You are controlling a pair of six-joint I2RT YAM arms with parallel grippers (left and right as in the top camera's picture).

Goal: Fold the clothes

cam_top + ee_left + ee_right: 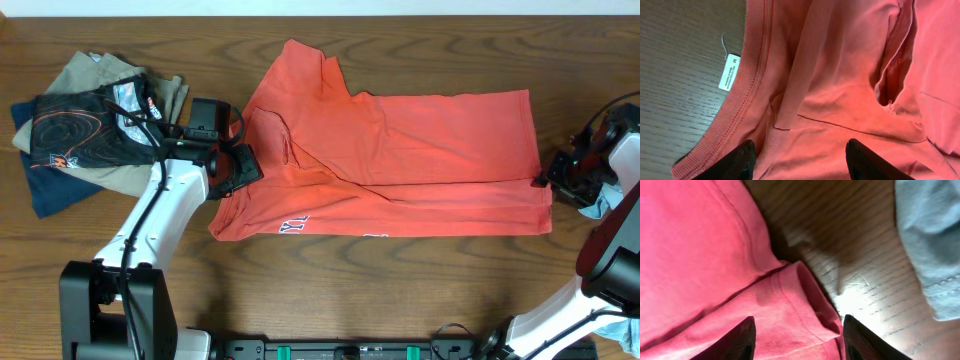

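Note:
The clothes here are chiefly a coral-red T-shirt [400, 150] lying flat across the table, partly folded, with white lettering [292, 226] at its near edge. My left gripper [238, 168] sits at the shirt's left end by the collar [747, 75] and the white tag [729, 72]. In the left wrist view the gripper [801, 145] is open, with cloth lying between its fingers. My right gripper [548, 180] is at the shirt's right hem. In the right wrist view it [799, 320] is open around the hem corner [810, 300]. A light-blue garment [930, 240] lies just to the right of it.
A pile of folded clothes [90, 130], khaki, navy and black with an orange print, lies at the far left. The light-blue cloth [600, 207] sits under the right arm at the table's right edge. Bare wood [400, 290] runs along the front.

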